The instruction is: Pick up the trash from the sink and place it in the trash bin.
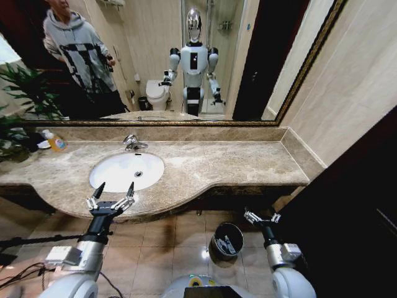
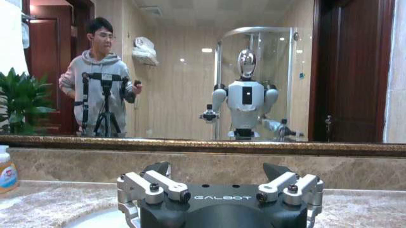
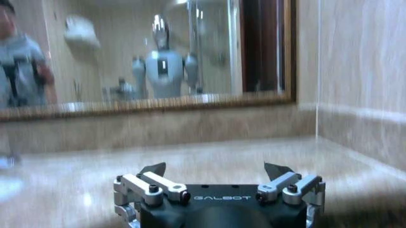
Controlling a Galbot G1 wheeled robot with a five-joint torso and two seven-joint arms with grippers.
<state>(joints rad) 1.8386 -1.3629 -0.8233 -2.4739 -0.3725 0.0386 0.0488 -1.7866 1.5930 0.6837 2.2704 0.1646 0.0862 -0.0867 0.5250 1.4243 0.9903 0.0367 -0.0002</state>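
Head view: my left gripper [image 1: 115, 189], fingers spread, hangs before the sink [image 1: 118, 177] in brown marble; my right gripper [image 1: 261, 216], spread too, beside the trash bin [image 1: 224, 243].

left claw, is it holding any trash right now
No, the left claw is open and empty, hovering at the counter edge in front of the sink.

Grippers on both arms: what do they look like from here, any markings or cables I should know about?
The left gripper and the right gripper look alike: a black body lettered GALBOT in white, silver metal linkages with dark bolts, and dark pointed fingertips. Each sits on a black wrist section joined to a silver-grey forearm. A small white box sits on each forearm, and dark cables trail from the left arm.
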